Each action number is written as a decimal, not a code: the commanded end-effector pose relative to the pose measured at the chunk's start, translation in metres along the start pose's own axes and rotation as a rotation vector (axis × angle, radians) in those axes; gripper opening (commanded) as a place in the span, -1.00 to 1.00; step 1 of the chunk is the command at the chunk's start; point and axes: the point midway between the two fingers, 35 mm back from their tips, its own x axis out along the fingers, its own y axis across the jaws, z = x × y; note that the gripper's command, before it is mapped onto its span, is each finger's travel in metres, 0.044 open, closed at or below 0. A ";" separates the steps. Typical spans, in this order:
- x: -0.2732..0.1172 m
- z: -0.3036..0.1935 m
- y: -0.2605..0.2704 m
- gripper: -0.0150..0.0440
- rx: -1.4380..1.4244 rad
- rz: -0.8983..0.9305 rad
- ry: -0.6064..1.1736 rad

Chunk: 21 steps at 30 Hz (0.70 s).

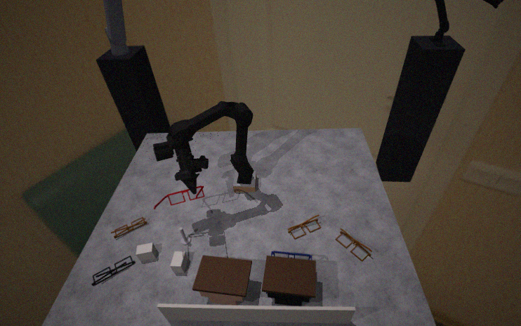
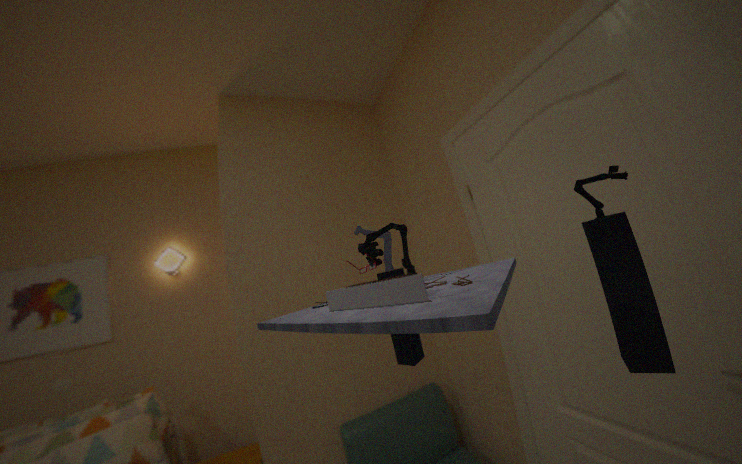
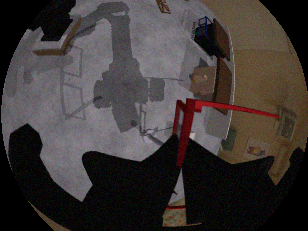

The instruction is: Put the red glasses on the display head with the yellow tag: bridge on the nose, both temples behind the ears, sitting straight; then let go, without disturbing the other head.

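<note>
My gripper (image 1: pixel 194 192) (image 2: pixel 374 265) is shut on the red glasses (image 1: pixel 177 204) (image 3: pixel 186 134) near one end of their front, and holds them above the table. One temple sticks out to the side in the wrist view; both lenses show in the top view. A pale head (image 1: pixel 224 298) (image 3: pixel 202 85) and a dark head (image 1: pixel 290 299) (image 3: pixel 209 43) stand at the table's front under brown boards. Blue glasses (image 1: pixel 291 253) (image 3: pixel 203 22) are at the dark head's face. The heads are well away from my gripper. I cannot make out the yellow tag.
A white panel (image 1: pixel 255 308) (image 2: pixel 377 293) stands in front of the heads. White blocks (image 1: pixel 144 252) (image 1: pixel 177 263) and a small pale stand (image 1: pixel 183 235) are left of them. Black glasses (image 1: pixel 102 275) lie farther left. Brown glasses lie at both sides of the table.
</note>
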 end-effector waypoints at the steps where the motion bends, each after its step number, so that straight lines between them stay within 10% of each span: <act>1: 0.010 0.007 -0.003 -0.49 0.028 0.042 -0.022; 21: 0.059 0.057 -0.021 -0.49 0.149 0.290 -0.077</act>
